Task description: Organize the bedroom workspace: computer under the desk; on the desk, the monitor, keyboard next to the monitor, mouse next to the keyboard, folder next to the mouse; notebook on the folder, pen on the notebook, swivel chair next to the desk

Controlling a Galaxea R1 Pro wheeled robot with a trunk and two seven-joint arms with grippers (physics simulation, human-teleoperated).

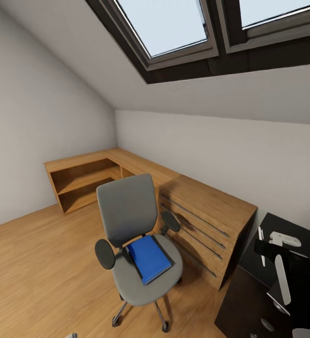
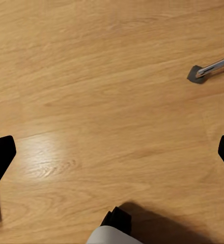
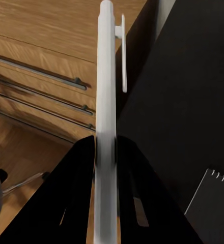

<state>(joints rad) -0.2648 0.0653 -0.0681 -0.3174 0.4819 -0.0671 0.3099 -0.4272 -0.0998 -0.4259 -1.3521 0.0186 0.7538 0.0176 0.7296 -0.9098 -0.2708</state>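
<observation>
Woodgrain floor (image 1: 33, 263) beneath grey padded swivel chair (image 1: 136, 234) bearing flat blue folder (image 1: 149, 258).

Bright, even daylight enters through the skylights (image 1: 174, 28); the wooden floor (image 2: 91, 101) shows soft glare, faint shadows, and wide-angle stretching at the edges.

The black desk (image 1: 249, 300) runs off the head view's edge; the notebook (image 3: 214, 208) is cropped at the right wrist view's corner.

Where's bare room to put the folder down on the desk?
The wooden desk top is bare from the corner by the walls to the drawer unit. The folder sits on the chair. The black surface at right is crowded by the right arm and a white item.
</observation>
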